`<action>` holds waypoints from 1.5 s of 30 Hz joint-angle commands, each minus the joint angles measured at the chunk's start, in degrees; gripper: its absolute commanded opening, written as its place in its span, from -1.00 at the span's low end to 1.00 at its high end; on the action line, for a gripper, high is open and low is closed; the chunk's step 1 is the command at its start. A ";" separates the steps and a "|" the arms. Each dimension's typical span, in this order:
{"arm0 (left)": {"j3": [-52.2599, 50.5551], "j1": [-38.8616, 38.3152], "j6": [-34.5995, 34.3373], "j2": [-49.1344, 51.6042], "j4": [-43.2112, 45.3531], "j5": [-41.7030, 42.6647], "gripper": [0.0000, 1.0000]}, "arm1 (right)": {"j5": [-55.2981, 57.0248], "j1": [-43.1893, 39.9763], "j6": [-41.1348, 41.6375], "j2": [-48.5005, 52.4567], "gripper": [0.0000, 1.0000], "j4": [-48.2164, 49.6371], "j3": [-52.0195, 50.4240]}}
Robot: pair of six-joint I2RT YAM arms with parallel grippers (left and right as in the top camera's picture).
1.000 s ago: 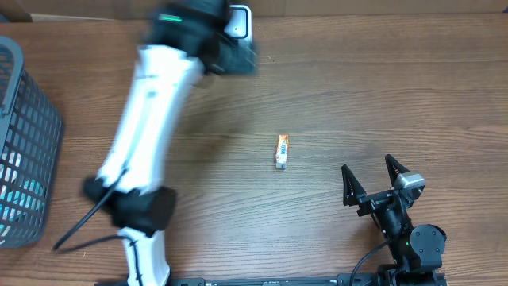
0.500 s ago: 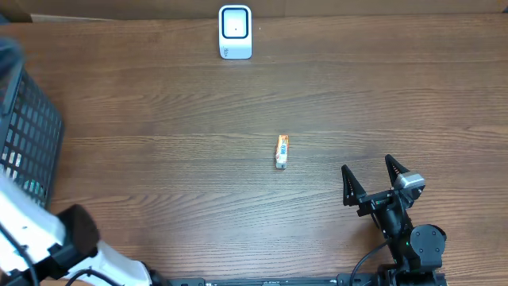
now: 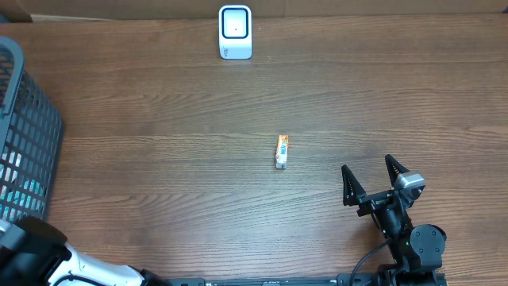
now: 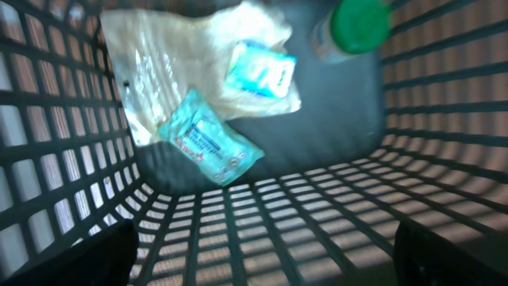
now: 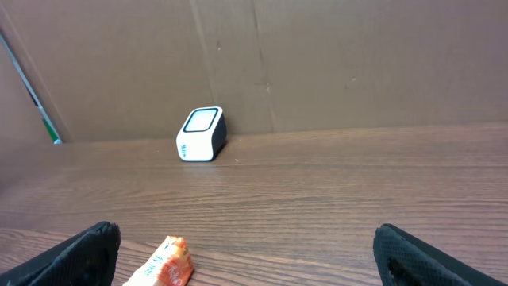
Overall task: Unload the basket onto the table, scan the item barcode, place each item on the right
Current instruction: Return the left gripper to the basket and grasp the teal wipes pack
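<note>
1. My right gripper sits at the near right of the brown wooden table. Its two black fingers are spread wide and hold nothing.
2. The small orange packet lies flat on the table near the middle, to the left of the right gripper and a little farther off, clear of its fingers. In the right wrist view the packet shows at the bottom edge, just inside the left finger.
3. The white box-shaped barcode scanner with a dark-framed pale window stands at the far edge, well apart from the packet. A brown cardboard wall rises behind it.
4. The dark grey plastic mesh basket stands at the left edge. Part of my white and black left arm shows at the near left corner.
5. My left gripper looks down into the basket, with its fingers spread to both lower corners and nothing pinched.
6. On the basket floor lie a teal sachet and a crumpled clear plastic bag with a pale blue packet on it. A green-capped bottle is in the far right corner.
</note>
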 commanded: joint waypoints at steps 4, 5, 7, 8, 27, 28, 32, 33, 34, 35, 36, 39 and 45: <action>-11.21 -0.15 1.46 1.49 4.66 -2.86 0.82 | 0.17 -0.11 0.13 -0.46 1.00 0.35 -0.59; -13.40 -0.13 1.40 1.49 5.81 -2.84 0.82 | 0.17 -0.11 0.13 -0.46 1.00 0.35 -0.59; -17.16 -0.02 1.40 1.49 7.78 -2.91 0.79 | 0.17 -0.11 0.13 -0.46 1.00 0.35 -0.59; -19.47 0.00 1.36 1.49 9.11 -3.04 0.79 | 0.17 -0.11 0.13 -0.46 1.00 0.35 -0.59; -48.41 -0.11 -1.84 1.49 31.50 -11.26 0.83 | 0.17 -0.11 0.13 -0.46 1.00 0.35 -0.59; -48.85 -0.11 -1.81 1.49 32.41 -11.28 0.85 | 0.17 -0.11 0.11 -0.46 1.00 0.35 -0.59; -49.35 -0.26 -1.79 1.49 35.04 -11.15 0.92 | 0.17 -0.11 0.13 -0.46 1.00 0.35 -0.59; -49.46 -0.37 -1.70 1.49 35.52 -10.97 0.92 | 0.17 -0.11 0.13 -0.46 1.00 0.35 -0.59; -49.68 -0.50 -1.44 1.49 36.02 -10.58 0.93 | 0.17 -0.11 0.13 -0.46 1.00 0.35 -0.59; -49.94 -0.59 -1.07 1.49 36.54 -9.97 0.92 | 0.17 -0.11 0.13 -0.46 1.00 0.35 -0.59; -50.42 -0.76 -0.94 1.49 37.20 -9.51 0.91 | 0.17 -0.11 0.13 -0.46 1.00 0.35 -0.59; -53.09 -1.36 -0.94 1.49 39.89 -8.96 0.89 | 0.17 -0.11 0.13 -0.46 1.00 0.35 -0.59; -58.21 -1.53 -1.07 1.49 44.19 -8.13 0.32 | 0.17 -0.11 0.13 -0.46 1.00 0.35 -0.59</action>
